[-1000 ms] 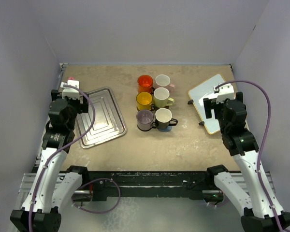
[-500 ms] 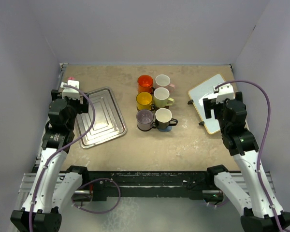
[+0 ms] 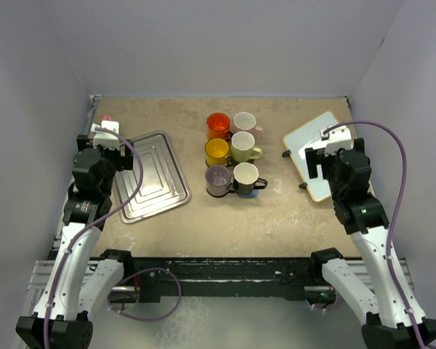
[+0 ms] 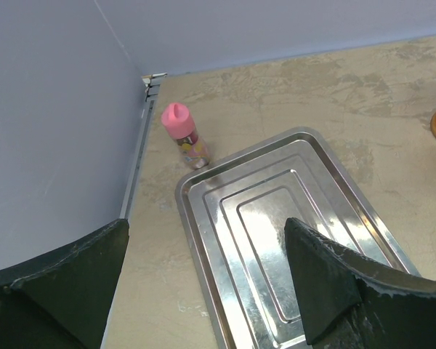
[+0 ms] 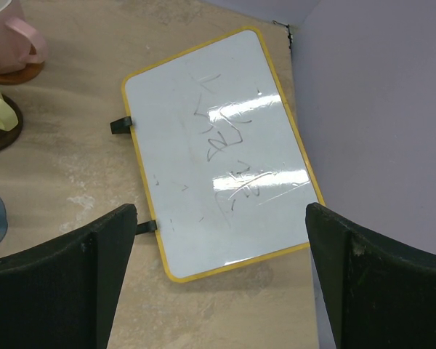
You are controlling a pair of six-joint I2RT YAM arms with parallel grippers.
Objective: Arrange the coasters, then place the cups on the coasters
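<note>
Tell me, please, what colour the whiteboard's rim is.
Yellow. The whiteboard's rim shows best in the right wrist view.

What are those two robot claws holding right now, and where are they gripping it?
Nothing. The left gripper is open near the metal tray, the right gripper open over the whiteboard; the gap between each pair of fingers is empty.

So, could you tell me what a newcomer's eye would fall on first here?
The six cups, packed two by three at the middle of the table, draw the eye first. A shiny silver tray lies to their left, and a yellow-rimmed whiteboard with faint scribbles lies to their right.
</note>
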